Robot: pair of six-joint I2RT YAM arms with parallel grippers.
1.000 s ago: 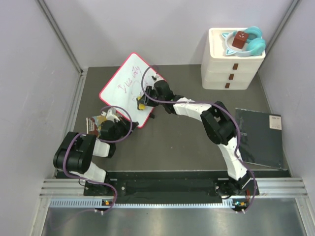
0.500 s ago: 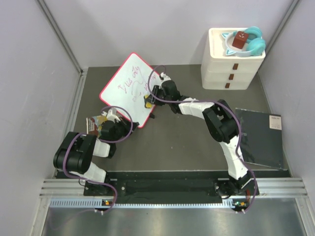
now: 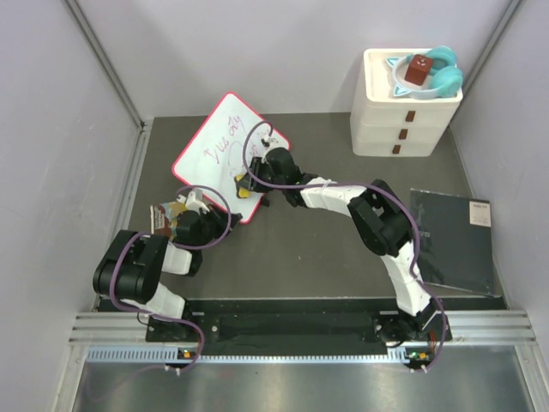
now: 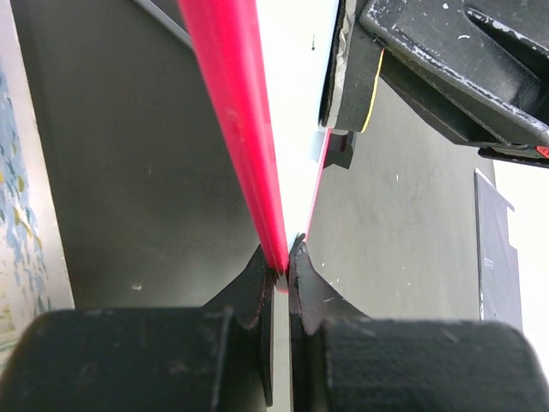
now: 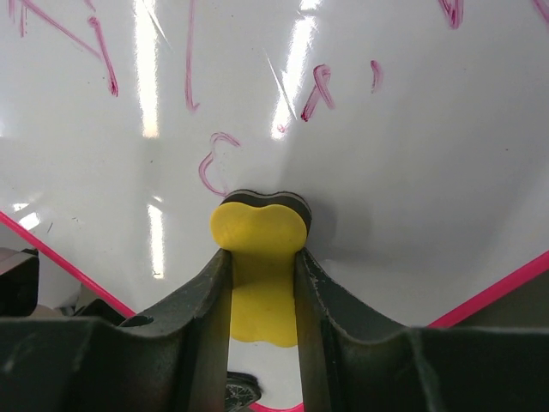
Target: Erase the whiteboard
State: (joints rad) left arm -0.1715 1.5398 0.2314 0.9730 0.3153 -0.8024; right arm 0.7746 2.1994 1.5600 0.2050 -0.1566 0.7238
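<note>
The whiteboard (image 3: 219,150), white with a red-pink frame and red handwriting, lies tilted at the back left of the dark mat. My left gripper (image 3: 225,217) is shut on its near corner; the left wrist view shows the red frame (image 4: 249,163) pinched between the jaws (image 4: 281,273). My right gripper (image 3: 247,183) is shut on a yellow eraser (image 5: 260,257) with a dark felt underside, pressed flat on the board (image 5: 386,172) near its lower part. Red marks (image 5: 317,90) lie just beyond the eraser.
A white three-drawer unit (image 3: 403,112) stands at the back right, with teal headphones (image 3: 429,73) and a brown block on top. A dark grey sheet (image 3: 450,240) lies at the right. Grey walls close in both sides.
My right gripper with the eraser has swept across the board, right half a second ago and back left and nearer now. The board has stayed in place. The left arm has held still.
</note>
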